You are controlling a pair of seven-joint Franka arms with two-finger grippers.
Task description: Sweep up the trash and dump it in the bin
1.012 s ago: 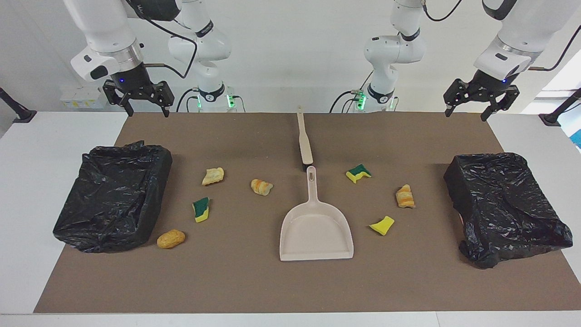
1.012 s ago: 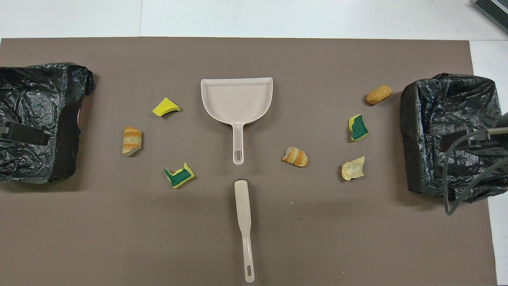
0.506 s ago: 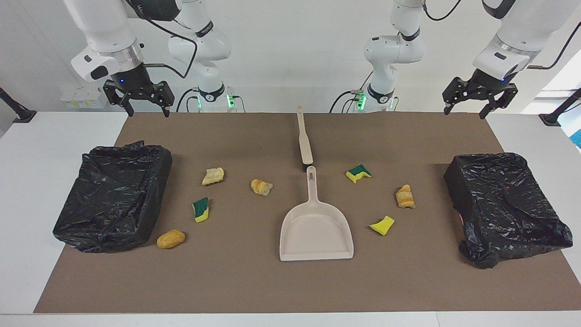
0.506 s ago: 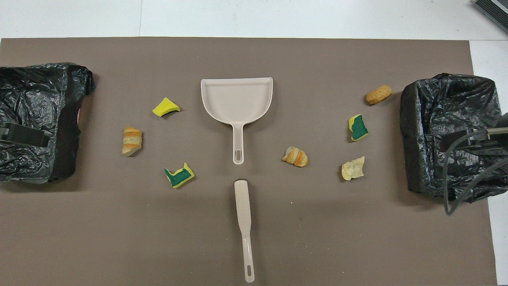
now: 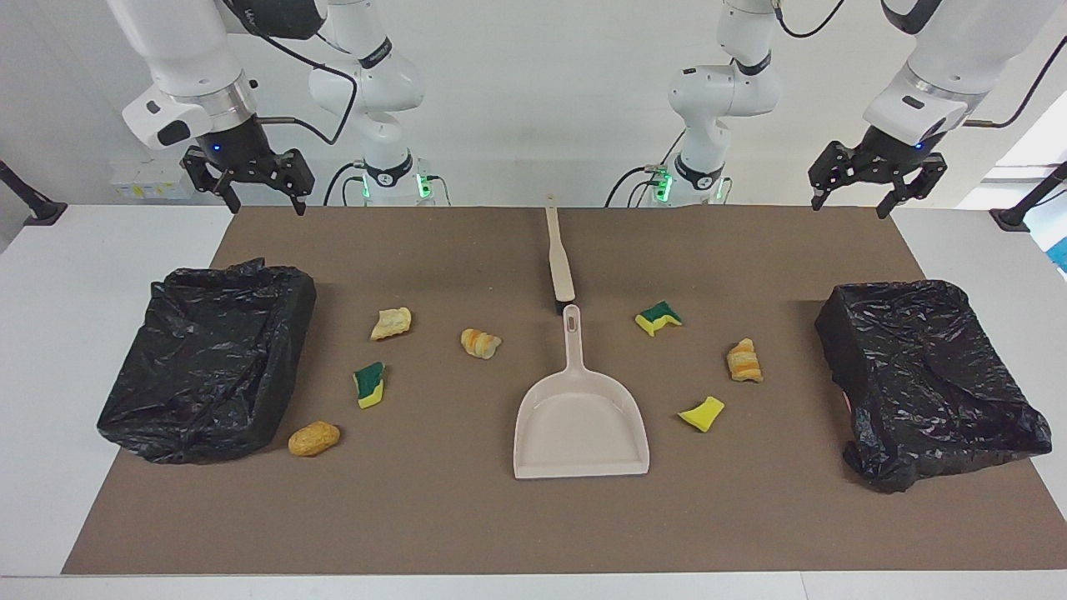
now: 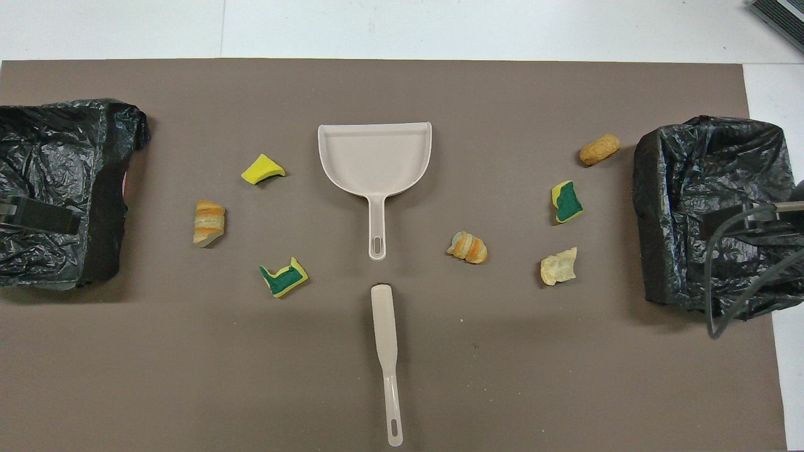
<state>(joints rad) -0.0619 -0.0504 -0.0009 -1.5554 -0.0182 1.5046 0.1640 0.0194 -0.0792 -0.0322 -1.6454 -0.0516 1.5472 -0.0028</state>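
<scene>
Both tools are raised with fingers spread apart, nothing held. The left tool (image 5: 870,190) hangs high over the left bin at the left arm's end; the right tool (image 5: 248,185) hangs high over the right bin at the right arm's end. Both arms wait.

The desk (image 5: 50,350) is white and covered by a matte brown mat (image 6: 502,376). Two bins are lined with crinkled, glossy black plastic: one bin (image 5: 925,375) sits below the left tool, the other bin (image 5: 208,358) below the right tool.

A smooth beige plastic dustpan (image 5: 581,425) lies flat mid-mat, between the two tools, handle toward the robots. A slim beige brush (image 5: 558,262) lies in line with it, nearer the robots, its head just beside the dustpan handle's tip, not seen touching.

The trash, seven pieces, is scattered on the mat, none in a bin. Toward the left tool's end: a green-and-yellow sponge scrap (image 5: 658,317), a ridged orange pastry lump (image 5: 743,361), a yellow sponge wedge (image 5: 702,413). Toward the right tool's end: a striped pastry lump (image 5: 481,342), a pale flaky lump (image 5: 391,323), a green-and-yellow sponge scrap (image 5: 368,384), a rounded tan bread lump (image 5: 314,438) just beside the bin there.
</scene>
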